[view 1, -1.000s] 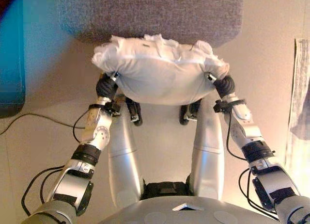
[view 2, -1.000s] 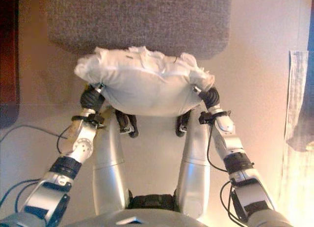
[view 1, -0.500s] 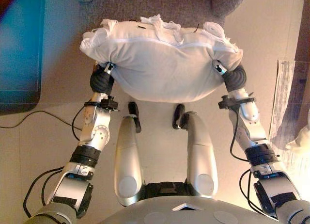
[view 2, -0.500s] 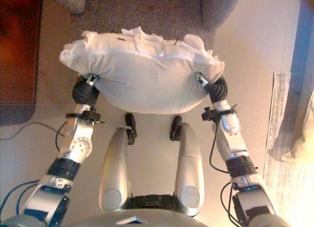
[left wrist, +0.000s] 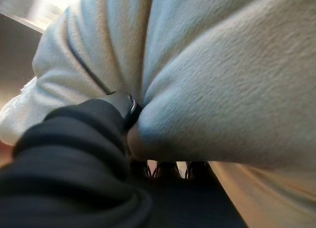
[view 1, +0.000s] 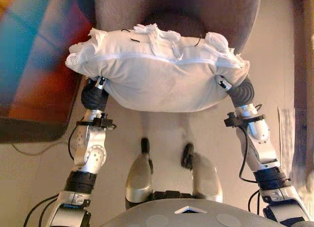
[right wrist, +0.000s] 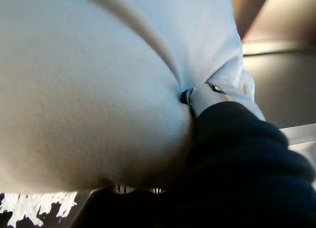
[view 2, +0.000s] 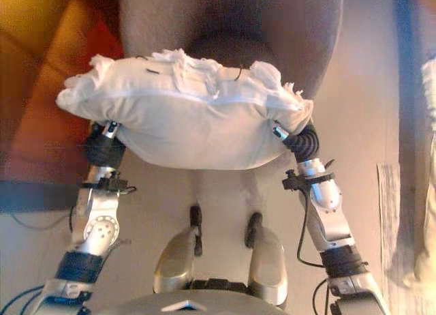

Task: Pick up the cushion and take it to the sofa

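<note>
A plump white cushion (view 1: pixel 157 74) with frayed white trim along its far edge hangs in the air in front of me, held by its two ends. My left hand (view 1: pixel 94 94) grips its left end and my right hand (view 1: pixel 240 92) grips its right end. In the left wrist view the left hand (left wrist: pixel 74 149) has its thumb dug into a fold of the cushion (left wrist: pixel 222 80), with dark fingertips underneath. The right wrist view shows the right hand (right wrist: pixel 237 154) pinching the cloth (right wrist: pixel 89 90) the same way. A grey upholstered seat (view 1: pixel 225 15) lies just beyond the cushion.
A blurred blue, red and orange surface (view 1: pixel 34 65) with a dark edge fills the left side. Pale floor (view 1: pixel 167 128) lies beneath the cushion. A light patterned strip (view 1: pixel 287 133) runs along the floor at the far right.
The whole picture has shifted as the camera moved: the grey seat now lies closer behind the cushion and a colourful surface has come in at left. Both hands keep their hold on the cushion.
</note>
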